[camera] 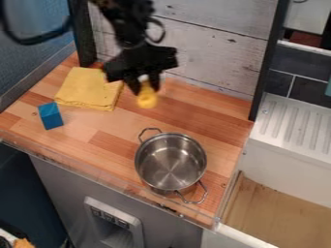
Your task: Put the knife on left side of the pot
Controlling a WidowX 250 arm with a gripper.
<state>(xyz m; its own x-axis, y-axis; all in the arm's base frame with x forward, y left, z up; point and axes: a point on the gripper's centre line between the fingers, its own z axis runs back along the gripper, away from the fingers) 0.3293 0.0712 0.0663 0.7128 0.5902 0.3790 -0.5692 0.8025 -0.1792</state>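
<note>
The gripper (144,87) is pinching a blurred yellow object (146,100), which is hanging just below its fingertips, while the silver pot (171,162) is sitting apart, nearer the camera.

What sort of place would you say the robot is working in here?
It looks like a toy kitchen: a steel pot stands on a wood-patterned counter, a yellow cloth lies behind it to the left, and a white ridged rack or drainboard is at the right.
</note>
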